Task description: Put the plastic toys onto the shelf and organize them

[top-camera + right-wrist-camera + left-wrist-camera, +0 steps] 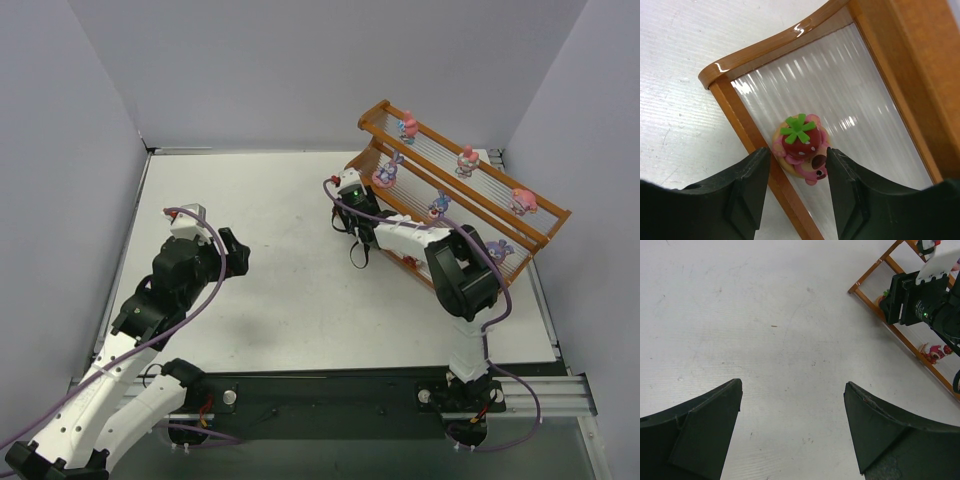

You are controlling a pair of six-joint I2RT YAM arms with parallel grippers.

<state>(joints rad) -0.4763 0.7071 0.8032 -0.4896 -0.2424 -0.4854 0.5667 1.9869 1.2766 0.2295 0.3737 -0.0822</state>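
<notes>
the right gripper (798, 152) reaches to the lowest tier of the shelf (735, 115), at its end corner. its jaws stand apart, one at 9 o'clock and one at 3 o'clock of a strawberry-topped red toy (801, 144) that sits on the pale rods. the fingers hug it closely, but i cannot tell whether they press on it. the left gripper (792, 430) hangs with jaws spread wide over the table (765, 315), the shelf at its 2 o'clock, well apart.
</notes>
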